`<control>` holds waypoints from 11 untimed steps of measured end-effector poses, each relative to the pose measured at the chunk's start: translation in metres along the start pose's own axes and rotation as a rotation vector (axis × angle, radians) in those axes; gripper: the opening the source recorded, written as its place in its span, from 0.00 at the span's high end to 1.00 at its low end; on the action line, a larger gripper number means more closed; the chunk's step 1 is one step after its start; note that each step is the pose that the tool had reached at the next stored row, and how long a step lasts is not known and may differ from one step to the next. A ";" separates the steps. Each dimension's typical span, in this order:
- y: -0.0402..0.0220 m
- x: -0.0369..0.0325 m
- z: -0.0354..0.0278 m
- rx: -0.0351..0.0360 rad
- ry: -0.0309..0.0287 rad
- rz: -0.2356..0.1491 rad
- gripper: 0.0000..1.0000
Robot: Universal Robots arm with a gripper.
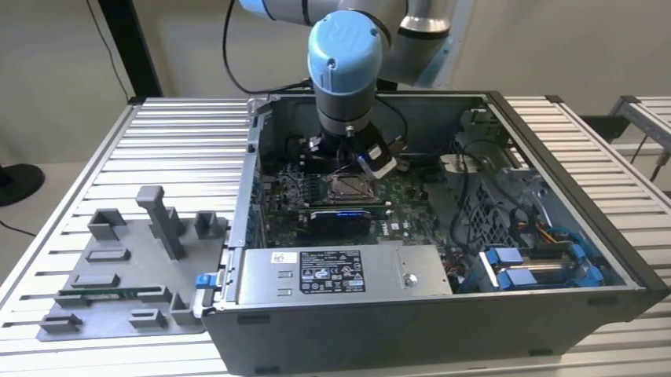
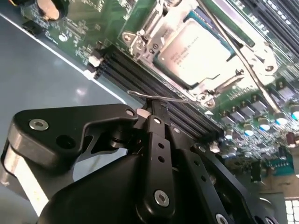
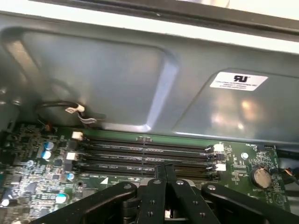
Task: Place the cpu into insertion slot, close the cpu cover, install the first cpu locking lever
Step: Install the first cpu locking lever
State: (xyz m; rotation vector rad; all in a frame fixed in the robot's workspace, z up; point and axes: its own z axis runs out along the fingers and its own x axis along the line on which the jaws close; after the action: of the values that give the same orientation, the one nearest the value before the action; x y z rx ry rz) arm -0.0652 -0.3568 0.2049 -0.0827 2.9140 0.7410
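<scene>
The cpu [image 2: 196,51] lies flat in the insertion slot [image 1: 346,186] on the green board. The silvery cpu cover [image 2: 140,39] is down over it, framing its shiny top. A thin metal locking lever [image 2: 159,97] runs along the socket's edge, its free end right at my fingertips. Another lever [image 2: 243,60] crosses the far side of the cover. My gripper [image 2: 150,111] stands shut just beside the socket, over the memory slots, with its black fingers together in both wrist views [image 3: 163,171]. Whether the lever's end is pinched between them is hidden.
Black memory slots [image 3: 145,151] run next to the socket. The grey case wall [image 3: 117,79] rises behind them, and a coin battery [image 3: 259,176] sits on the board. A power supply [image 1: 325,275] and blue drive bays [image 1: 524,271] fill the case front. A grey fixture plate [image 1: 126,267] lies outside on the table.
</scene>
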 end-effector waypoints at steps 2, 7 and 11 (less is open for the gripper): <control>0.0004 0.0033 -0.0005 0.0090 0.0027 0.000 1.00; 0.0012 0.0103 -0.0018 0.0175 0.0212 0.006 1.00; 0.0017 0.0130 -0.0023 0.0194 0.0384 0.015 1.00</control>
State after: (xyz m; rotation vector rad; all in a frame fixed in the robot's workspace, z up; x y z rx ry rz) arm -0.0784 -0.3567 0.2058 -0.0742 2.9607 0.7212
